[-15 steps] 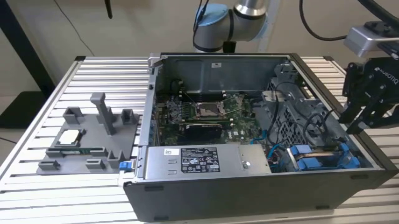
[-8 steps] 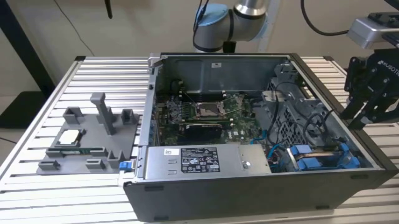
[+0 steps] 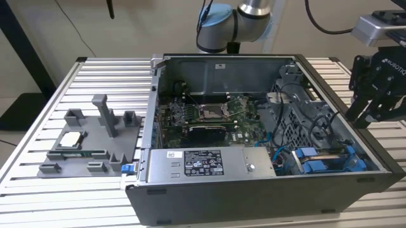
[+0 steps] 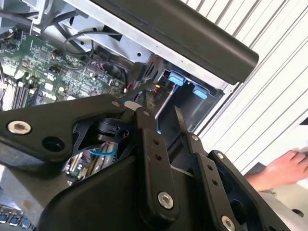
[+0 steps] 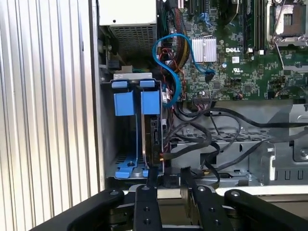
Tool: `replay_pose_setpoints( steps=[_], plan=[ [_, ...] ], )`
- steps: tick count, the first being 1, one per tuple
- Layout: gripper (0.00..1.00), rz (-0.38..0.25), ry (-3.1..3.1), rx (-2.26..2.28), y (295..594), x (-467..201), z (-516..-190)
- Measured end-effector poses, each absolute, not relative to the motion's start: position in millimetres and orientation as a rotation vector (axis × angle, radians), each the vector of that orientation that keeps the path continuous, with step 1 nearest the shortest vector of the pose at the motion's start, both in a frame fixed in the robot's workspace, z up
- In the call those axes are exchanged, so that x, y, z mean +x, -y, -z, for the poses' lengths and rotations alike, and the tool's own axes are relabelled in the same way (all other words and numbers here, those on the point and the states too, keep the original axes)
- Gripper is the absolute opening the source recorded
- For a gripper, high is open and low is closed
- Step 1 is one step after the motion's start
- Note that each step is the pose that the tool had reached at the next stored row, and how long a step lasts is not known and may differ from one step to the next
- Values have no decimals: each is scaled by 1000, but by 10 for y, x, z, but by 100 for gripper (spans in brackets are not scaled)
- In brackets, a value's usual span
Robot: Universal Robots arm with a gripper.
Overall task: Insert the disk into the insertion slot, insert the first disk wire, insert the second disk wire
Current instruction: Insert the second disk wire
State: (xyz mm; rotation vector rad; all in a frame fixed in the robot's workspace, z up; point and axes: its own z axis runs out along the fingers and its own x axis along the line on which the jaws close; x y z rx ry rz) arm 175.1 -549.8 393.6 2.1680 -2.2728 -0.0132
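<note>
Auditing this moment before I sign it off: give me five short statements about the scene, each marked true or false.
1. The computer case lies open, with the motherboard exposed. True.
2. The gripper is down among the cables inside the case. False: it hangs above the case's rim at the exterior view's right.
3. A blue cable loops near the blue tabs of the insertion slot. True.
4. The power supply box sits on the grey fixture plate. False: it is mounted in the case; the plate lies beside the case.
5. A person's hand shows in the second wrist view. True.
</note>
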Motion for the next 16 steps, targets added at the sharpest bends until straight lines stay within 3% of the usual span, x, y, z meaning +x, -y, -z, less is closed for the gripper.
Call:
replay_pose_setpoints(
  steps=[16],
  plan=[
    [33, 13, 2266, 2175, 5288, 1784, -3935]
  ],
)
